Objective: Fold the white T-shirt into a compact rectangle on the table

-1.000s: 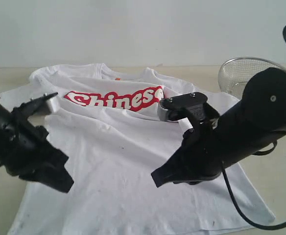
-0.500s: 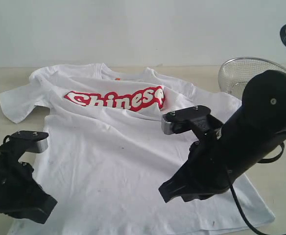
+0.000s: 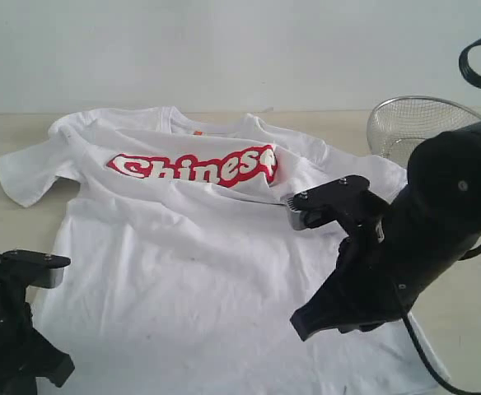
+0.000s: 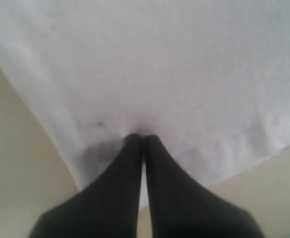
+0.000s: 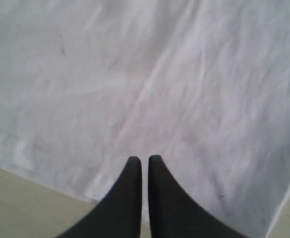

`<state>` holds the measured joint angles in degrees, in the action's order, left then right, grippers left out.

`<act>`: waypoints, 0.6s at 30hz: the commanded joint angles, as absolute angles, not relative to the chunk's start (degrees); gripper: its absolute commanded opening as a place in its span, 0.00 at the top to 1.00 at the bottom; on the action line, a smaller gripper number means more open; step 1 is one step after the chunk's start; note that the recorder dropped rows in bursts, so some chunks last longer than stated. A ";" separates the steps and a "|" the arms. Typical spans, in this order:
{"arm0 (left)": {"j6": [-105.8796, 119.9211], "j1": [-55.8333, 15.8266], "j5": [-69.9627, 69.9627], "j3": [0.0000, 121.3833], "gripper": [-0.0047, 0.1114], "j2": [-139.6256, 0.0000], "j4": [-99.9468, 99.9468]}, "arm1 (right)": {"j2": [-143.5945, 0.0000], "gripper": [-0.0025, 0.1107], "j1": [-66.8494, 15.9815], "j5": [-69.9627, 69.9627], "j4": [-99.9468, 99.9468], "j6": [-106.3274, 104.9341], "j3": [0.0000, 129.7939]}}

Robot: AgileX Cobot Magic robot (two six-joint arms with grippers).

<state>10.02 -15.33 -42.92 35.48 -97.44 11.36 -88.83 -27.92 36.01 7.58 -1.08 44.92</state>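
While one white T-shirt (image 3: pixel 199 271) lies spread lettering-up on the bench (image 3: pixel 10 132), two end effectors hover near its lower hem. Both the left (image 4: pixel 144 136) and the right (image 5: pixel 144 158) are clenched, tips together. One wire-mesh basket (image 3: pixel 413 123) stands beside the shirt's sleeve.

Red-outlined white lettering across the chest of the white T-shirt (image 3: pixel 199 247) read "Chinese", its last letter partly creased over.

A round silver wire-mesh basket (image 3: pixel 411 125) stands upright far beyond the right claw (image 3: pixel 306 322), well apart from it. A plain pale wall (image 3: pixel 224 49) rises behind the basket.
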 commanded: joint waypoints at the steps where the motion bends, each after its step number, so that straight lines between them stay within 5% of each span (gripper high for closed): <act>1: 7.87 -15.41 -45.27 34.38 0.92 -98.99 6.57 | -88.46 0.98 -27.86 40.85 5.46 0.00 44.65; 12: 8.95 -15.41 -50.49 34.38 0.92 -84.84 7.89 | -88.56 0.98 -27.86 43.31 3.33 0.00 44.65; 18: 18.99 -15.41 -42.15 34.38 0.92 -74.25 20.08 | -89.23 0.98 -27.86 42.00 0.72 2.65 44.65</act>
